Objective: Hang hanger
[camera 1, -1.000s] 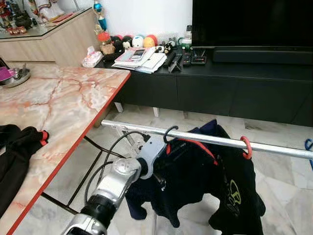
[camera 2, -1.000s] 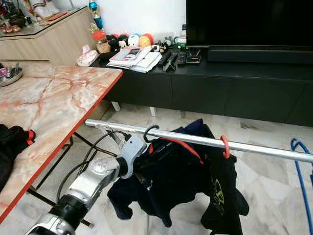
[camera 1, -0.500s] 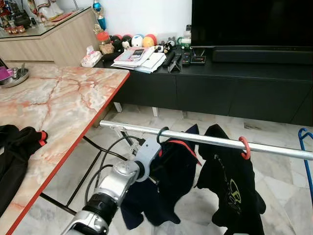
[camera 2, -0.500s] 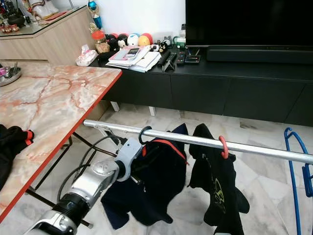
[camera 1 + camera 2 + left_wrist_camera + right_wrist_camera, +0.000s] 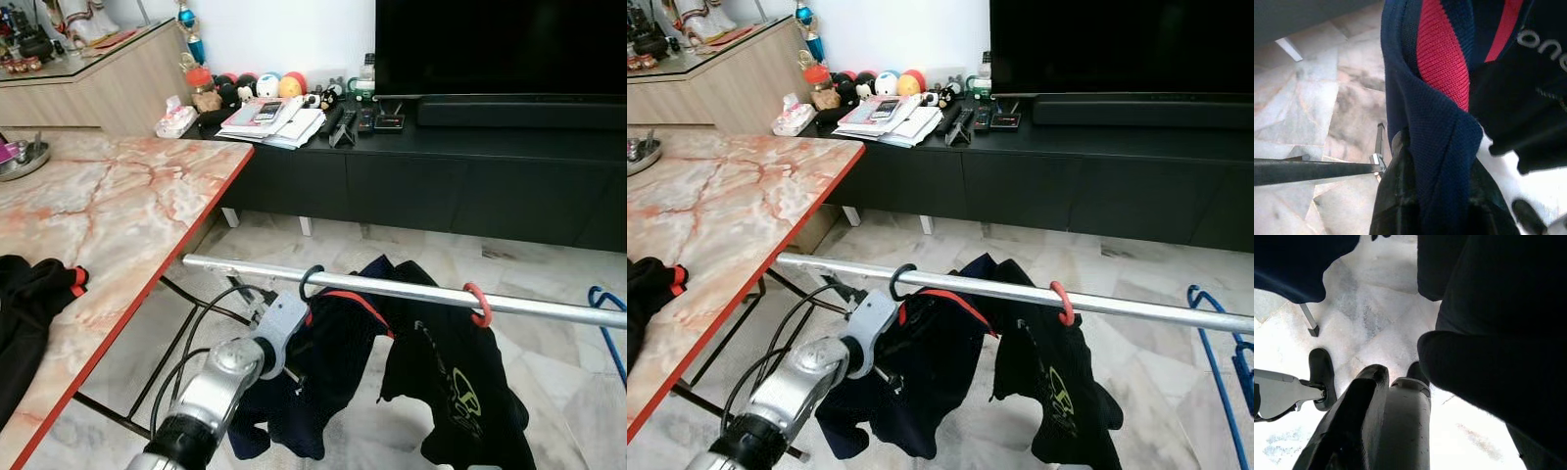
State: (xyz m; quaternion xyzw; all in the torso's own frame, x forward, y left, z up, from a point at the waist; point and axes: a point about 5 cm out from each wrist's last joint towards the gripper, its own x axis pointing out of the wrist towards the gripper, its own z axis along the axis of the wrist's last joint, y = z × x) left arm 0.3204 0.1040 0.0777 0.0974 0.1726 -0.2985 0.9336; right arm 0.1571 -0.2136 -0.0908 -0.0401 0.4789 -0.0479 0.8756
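- Filling the 9 o'clock side of the head view is the big pink and white marble table with a red edge (image 5: pixel 127 196), with a black cloth (image 5: pixel 29 304) lying on it at 8 o'clock.
- Running from 9 o'clock to 3 o'clock across the middle is the long shiny metal rail (image 5: pixel 392 291).
- Hanging from the rail at 5 o'clock is the black shirt with a yellow print (image 5: pixel 460 382), on a hanger with a red hook (image 5: pixel 478 304).
- Hanging just beside it, near 6 o'clock, is the dark blue shirt with red trim (image 5: pixel 328 362); its black hanger hook (image 5: pixel 310 281) sits over the rail.
- Reaching up from 7 o'clock, the left gripper (image 5: pixel 1422 186) has its fingers closed on the dark blue shirt.
- Pointing down at the floor tiles, the right gripper (image 5: pixel 1386 396) has its fingers pressed together, holding nothing.
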